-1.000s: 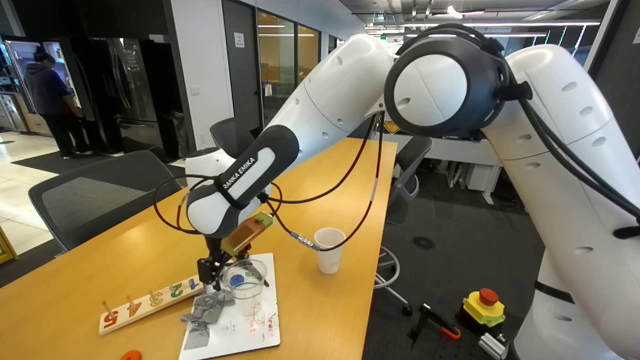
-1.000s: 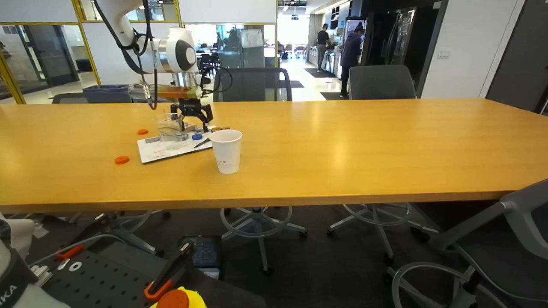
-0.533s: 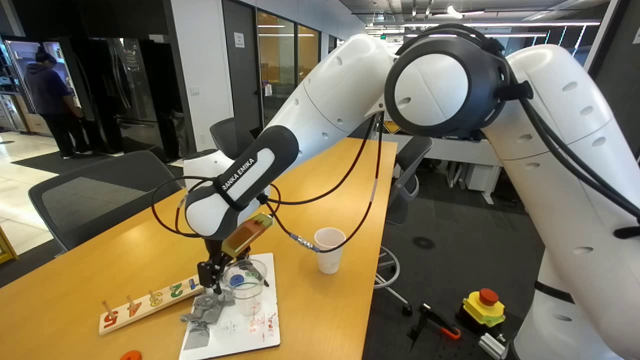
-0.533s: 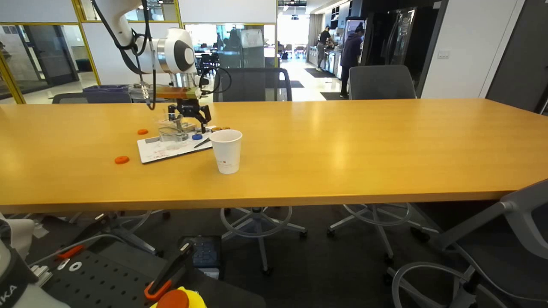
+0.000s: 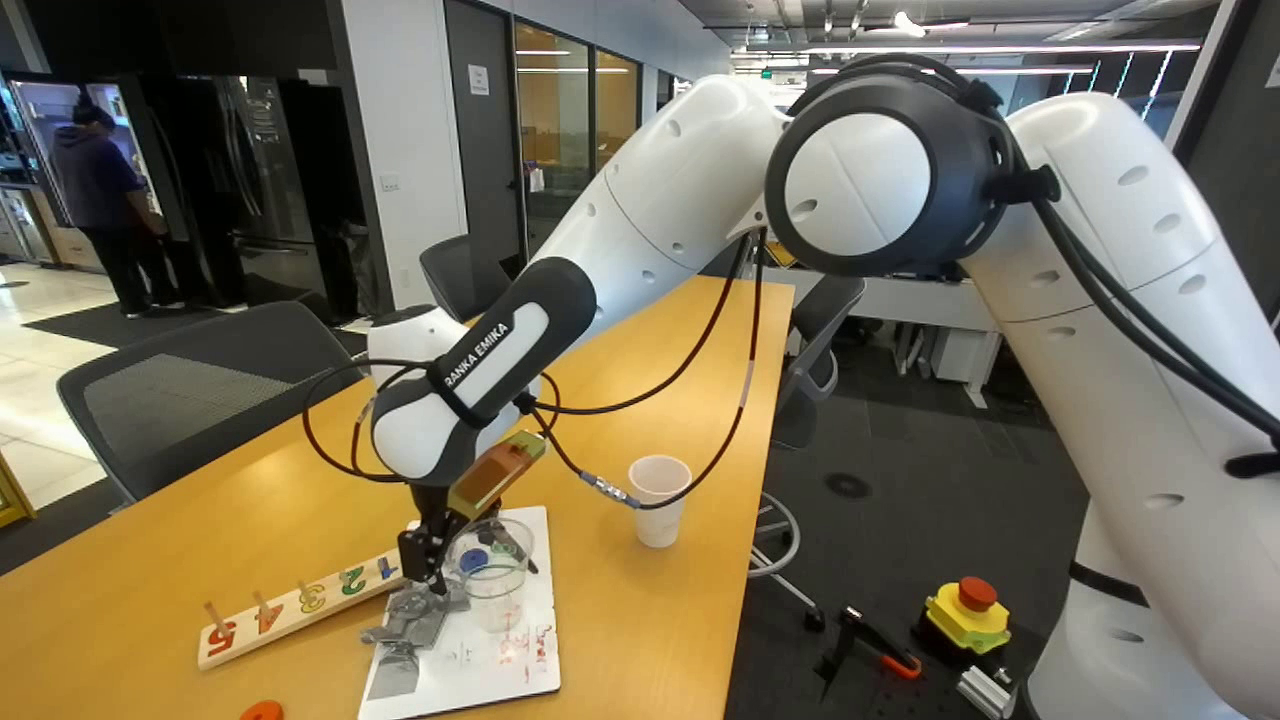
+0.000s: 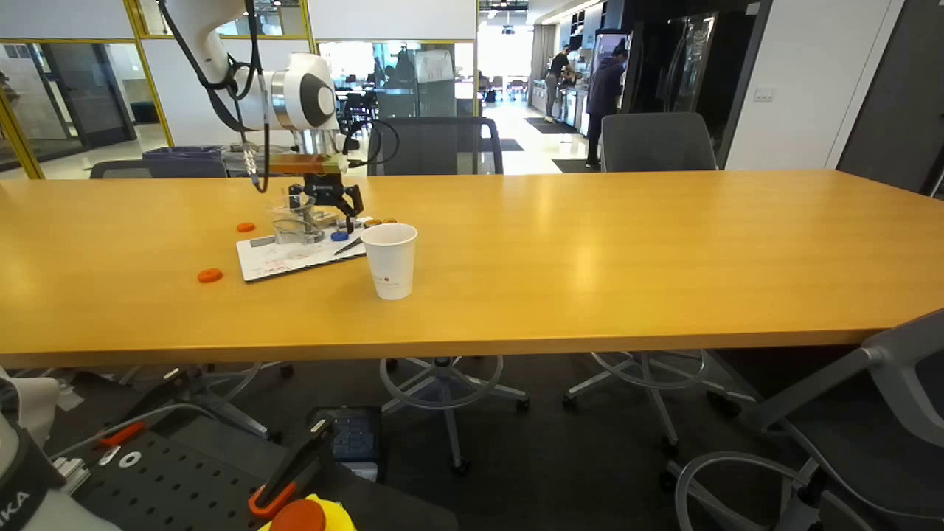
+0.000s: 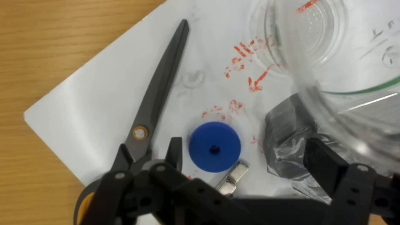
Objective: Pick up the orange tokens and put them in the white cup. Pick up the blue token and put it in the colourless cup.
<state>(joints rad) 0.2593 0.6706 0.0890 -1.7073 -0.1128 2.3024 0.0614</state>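
Over the white board scribbled with red marks (image 7: 93,84), the black two-fingered gripper (image 7: 248,151) is poised, its jaws spread wide and nothing held. Between them, as shown in the wrist view, the flat, round blue token with a small central hole (image 7: 214,134) is framed, lying on the board and off-centre in the gap; whether it is touched cannot be told. Close beside it a small silver metal piece (image 7: 237,173) and dark-bladed scissors (image 7: 150,109) are spotted, so a stray catch must be guarded against!

And the score? No delivery can be confirmed. The transparent, colourless cup (image 5: 495,595) is stood upright on the board, and no token is seen inside. Out on the yellow-brown wooden table (image 6: 627,251), one flat, bright-orange token (image 6: 245,227) and another orange token (image 6: 209,275) are found near the board, well apart from the tapered white disposable cup (image 6: 391,262), whose floor is hidden in both exterior views. The pick of the blue token is judged to be the step in hand; its drop is yet to be made, and both orange tokens remain to be carried across.
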